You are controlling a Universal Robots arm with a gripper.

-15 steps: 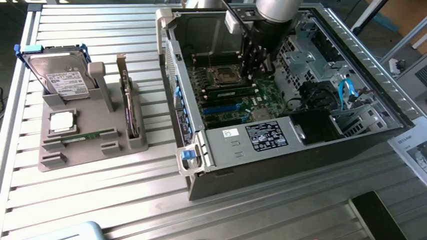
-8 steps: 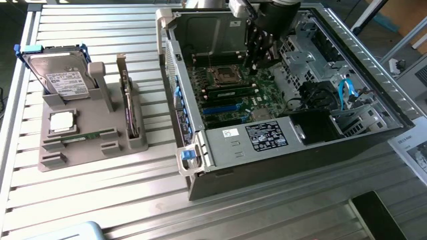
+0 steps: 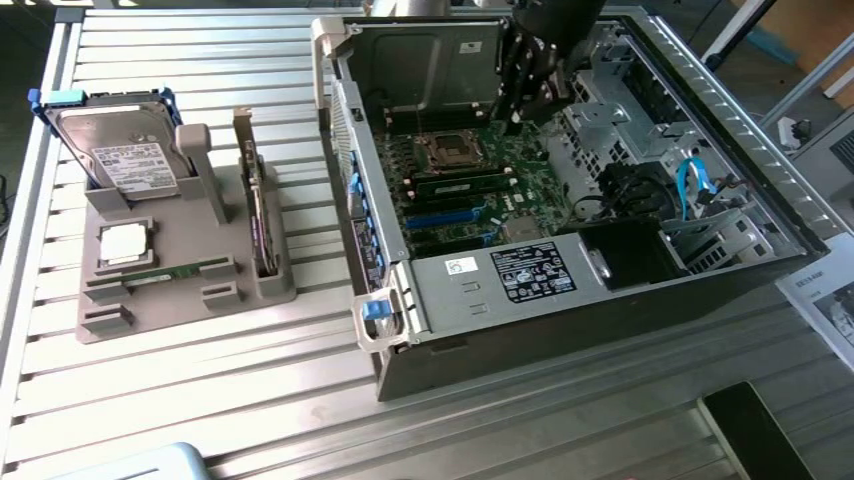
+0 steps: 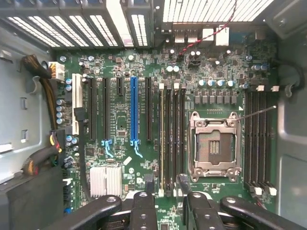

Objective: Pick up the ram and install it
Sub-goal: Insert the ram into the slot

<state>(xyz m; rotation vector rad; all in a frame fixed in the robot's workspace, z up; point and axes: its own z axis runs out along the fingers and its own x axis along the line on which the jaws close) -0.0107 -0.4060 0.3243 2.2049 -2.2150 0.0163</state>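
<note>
Lying flat in a groove of the grey holder [image 3: 100,325] on the slatted table [image 3: 200,400], the ram [image 3: 180,270] is a thin green stick with small dark chips. Nothing touches it. A square silver chip [image 3: 123,243] sits just beside it, a hard drive [image 3: 127,155] stands further back, and an upright expansion card [image 3: 251,200] stands toward the exterior view's right.

The gripper [image 3: 534,95] hangs well apart from it, inside the open computer case [image 3: 441,300] and above the motherboard [image 3: 454,210]. In the wrist view the gripper [image 4: 170,201] is released. Its dark fingers [image 4: 144,211] are spread, bare board shows between them, and they grasp nothing.

Below it run the long memory slots [image 4: 172,139], beside the open processor socket [image 4: 214,146]. A second green stick [image 3: 461,187] appears seated in one slot. The case walls rise on all sides of the board, and its top is open.
</note>
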